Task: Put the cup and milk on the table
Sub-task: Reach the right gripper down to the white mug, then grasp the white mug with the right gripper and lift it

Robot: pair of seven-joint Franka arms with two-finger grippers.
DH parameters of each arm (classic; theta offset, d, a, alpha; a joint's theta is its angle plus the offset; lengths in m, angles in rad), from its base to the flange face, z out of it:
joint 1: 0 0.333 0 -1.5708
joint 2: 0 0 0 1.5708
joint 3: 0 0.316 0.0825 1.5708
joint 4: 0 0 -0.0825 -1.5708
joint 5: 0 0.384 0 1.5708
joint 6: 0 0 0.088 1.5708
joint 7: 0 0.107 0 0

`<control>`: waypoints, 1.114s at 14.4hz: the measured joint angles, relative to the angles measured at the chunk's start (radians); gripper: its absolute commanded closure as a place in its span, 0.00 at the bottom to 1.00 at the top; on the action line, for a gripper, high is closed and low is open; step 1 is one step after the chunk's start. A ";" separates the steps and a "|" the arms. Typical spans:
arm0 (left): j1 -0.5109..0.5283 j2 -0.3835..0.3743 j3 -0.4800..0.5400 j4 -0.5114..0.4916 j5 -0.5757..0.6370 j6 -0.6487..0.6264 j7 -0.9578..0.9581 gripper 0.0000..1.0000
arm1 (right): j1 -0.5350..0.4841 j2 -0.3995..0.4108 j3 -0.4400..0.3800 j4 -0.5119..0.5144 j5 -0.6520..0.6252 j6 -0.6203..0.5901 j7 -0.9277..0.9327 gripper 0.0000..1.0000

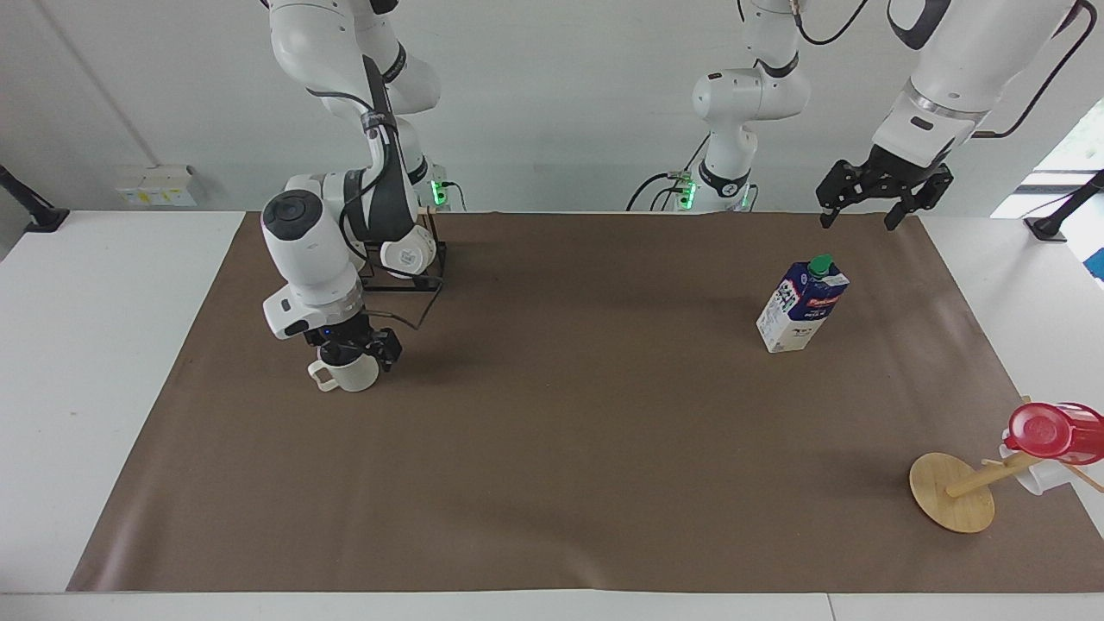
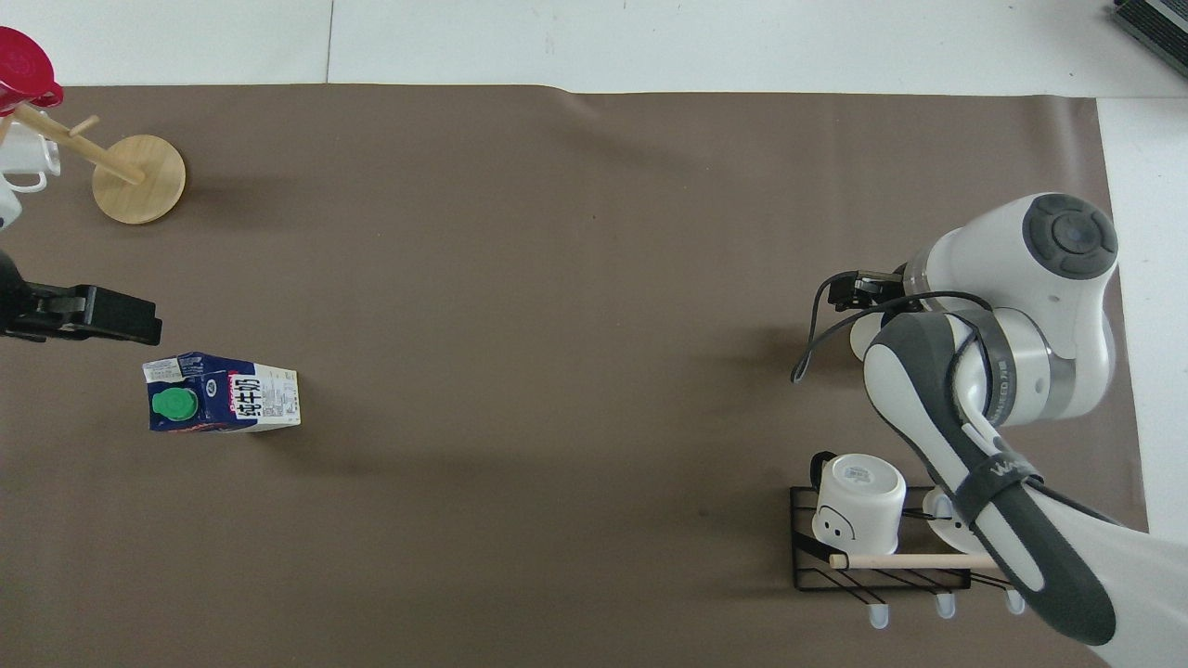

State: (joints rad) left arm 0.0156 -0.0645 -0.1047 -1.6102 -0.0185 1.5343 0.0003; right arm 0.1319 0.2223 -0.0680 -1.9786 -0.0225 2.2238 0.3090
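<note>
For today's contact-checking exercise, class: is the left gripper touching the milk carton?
Apart. The facing view shows the left gripper open in the air, with a clear gap of brown sheet between it and the standing milk carton.
</note>
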 measured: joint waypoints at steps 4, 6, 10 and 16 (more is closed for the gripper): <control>0.000 0.000 0.000 0.000 0.000 0.000 0.000 0.00 | -0.007 0.009 0.000 -0.007 0.000 0.000 0.000 0.19; 0.000 0.000 0.000 0.000 0.000 0.000 0.000 0.00 | -0.007 0.014 0.000 -0.008 0.000 0.000 0.000 0.45; 0.000 0.000 0.000 0.000 0.000 0.000 0.000 0.00 | -0.007 0.014 0.000 -0.009 0.000 0.000 0.000 1.00; 0.000 0.000 0.000 0.000 0.000 0.000 0.000 0.00 | -0.007 0.014 0.000 -0.008 0.000 0.002 -0.003 1.00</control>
State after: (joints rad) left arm 0.0156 -0.0645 -0.1047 -1.6102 -0.0185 1.5343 0.0003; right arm 0.1247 0.2366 -0.0677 -1.9870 -0.0226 2.2254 0.3055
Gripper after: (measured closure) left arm 0.000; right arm 0.956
